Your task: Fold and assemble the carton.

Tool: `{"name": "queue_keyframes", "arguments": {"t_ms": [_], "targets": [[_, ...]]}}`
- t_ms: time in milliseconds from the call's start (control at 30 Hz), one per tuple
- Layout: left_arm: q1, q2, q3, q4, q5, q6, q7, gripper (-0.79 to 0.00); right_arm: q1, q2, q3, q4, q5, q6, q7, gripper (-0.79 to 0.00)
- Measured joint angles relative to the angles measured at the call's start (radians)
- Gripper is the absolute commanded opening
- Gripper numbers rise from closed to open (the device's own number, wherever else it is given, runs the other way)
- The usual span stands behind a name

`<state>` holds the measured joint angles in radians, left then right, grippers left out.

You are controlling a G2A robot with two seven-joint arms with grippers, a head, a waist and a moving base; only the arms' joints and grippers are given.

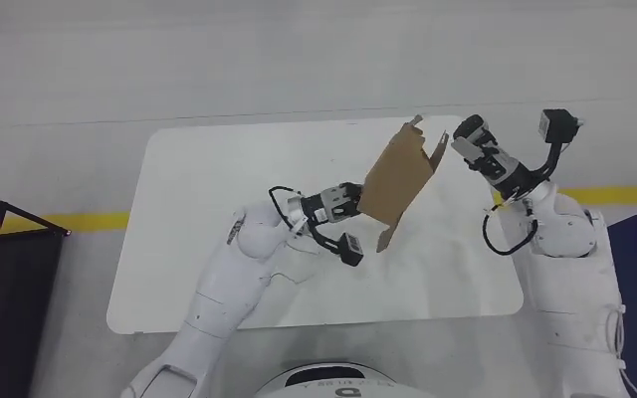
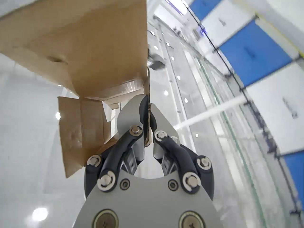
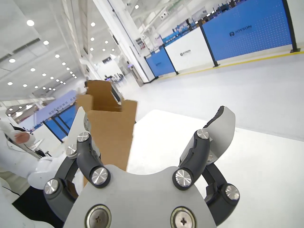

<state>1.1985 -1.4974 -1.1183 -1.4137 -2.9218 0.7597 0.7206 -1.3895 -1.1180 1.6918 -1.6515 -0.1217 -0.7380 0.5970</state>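
White table (image 1: pixel 199 249) lies under the tilted cardboard carton (image 1: pixel 398 179): your left gripper (image 1: pixel 353 204) pinches one edge, your right gripper (image 1: pixel 461 139) gapes wide just beside the opposite end.

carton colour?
Brown: the carton is cardboard. The left wrist view shows it best.

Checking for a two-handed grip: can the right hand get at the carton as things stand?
Probably yes. The right hand is open, and an edge of the carton, gripped by the left hand, appears to sit just beyond its fingertips, off to one side, with nothing in the way.
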Motion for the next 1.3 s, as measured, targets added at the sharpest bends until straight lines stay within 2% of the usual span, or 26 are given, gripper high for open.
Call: {"name": "queue_keyframes", "arguments": {"t_ms": [100, 400, 667, 967, 1300], "targets": [[-0.015, 0.002, 0.018, 0.036, -0.15, 0.043, 0.109, -0.785, -0.01, 0.002, 0.01, 0.0, -0.011, 0.002, -0.021, 0.0], [-0.053, 0.002, 0.018, 0.109, -0.15, 0.098, 0.08, -0.785, -0.045, 0.011, 0.047, -0.012, 0.02, 0.018, -0.047, 0.0], [-0.087, 0.013, 0.019, 0.145, -0.15, 0.123, 0.096, -0.785, -0.051, 0.015, 0.032, -0.101, -0.165, 0.14, -0.062, 0.0], [-0.1, 0.03, 0.009, 0.142, -0.044, 0.144, 0.051, -0.785, -0.042, 0.022, 0.02, -0.142, -0.254, 0.221, -0.048, 0.0], [-0.089, 0.048, -0.002, 0.109, 0.083, 0.141, -0.03, -0.785, -0.026, 0.032, -0.005, -0.174, -0.26, 0.191, 0.02, 0.0]]}}
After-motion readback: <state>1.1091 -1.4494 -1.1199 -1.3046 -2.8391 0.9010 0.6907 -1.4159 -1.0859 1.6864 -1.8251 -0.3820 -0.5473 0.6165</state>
